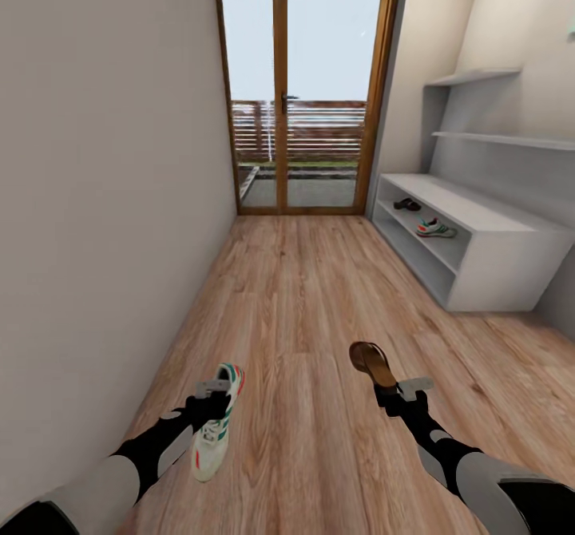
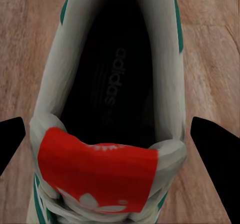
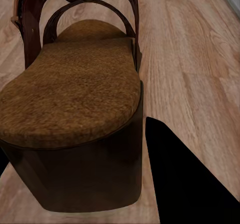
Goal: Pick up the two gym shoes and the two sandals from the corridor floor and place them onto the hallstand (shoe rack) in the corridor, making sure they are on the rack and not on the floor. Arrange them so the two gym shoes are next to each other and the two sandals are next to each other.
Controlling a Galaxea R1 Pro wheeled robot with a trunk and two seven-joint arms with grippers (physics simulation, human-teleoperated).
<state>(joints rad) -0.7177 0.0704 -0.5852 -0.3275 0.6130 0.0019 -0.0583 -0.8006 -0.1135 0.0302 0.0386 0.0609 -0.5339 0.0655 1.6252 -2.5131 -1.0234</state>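
Note:
My left gripper (image 1: pixel 212 398) is shut on a white gym shoe (image 1: pixel 214 439) with teal and red trim, held low at the front left over the corridor floor (image 1: pixel 311 295). In the left wrist view its black fingers (image 2: pixel 215 159) flank the shoe's opening (image 2: pixel 115 93). My right gripper (image 1: pixel 401 391) is shut on a brown sandal (image 1: pixel 372 362), held tilted at the front right; one finger (image 3: pixel 185 174) shows beside the sandal's heel (image 3: pixel 75 108). On the hallstand (image 1: pixel 479 208), at the right wall, the upper low shelf holds a second sandal (image 1: pixel 406 204) and a second gym shoe (image 1: pixel 436 228), a little apart.
A glazed wooden door (image 1: pixel 319 88) closes the corridor's far end. A plain wall (image 1: pixel 104 200) runs along the left. Stepped wall shelves (image 1: pixel 479 77) rise above the hallstand. Open plank floor stretches ahead between me and the door.

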